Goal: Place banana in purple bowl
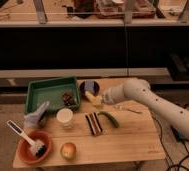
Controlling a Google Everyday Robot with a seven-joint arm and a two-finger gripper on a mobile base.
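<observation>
Camera view: I see my gripper (pixel 99 100) shut and empty, at the near rim of the small round dark purple bowl (pixel 89 85) on the wooden table (pixel 133 141).

One high view, set back, looking down across the worktop (pixel 123 142), tool (pixel 97 98) closed just right of the green tray (pixel 52 81).

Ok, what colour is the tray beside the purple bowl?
Green tray, camera view. The gripper, shut on nothing, sits just in front of the purple bowl.
</observation>
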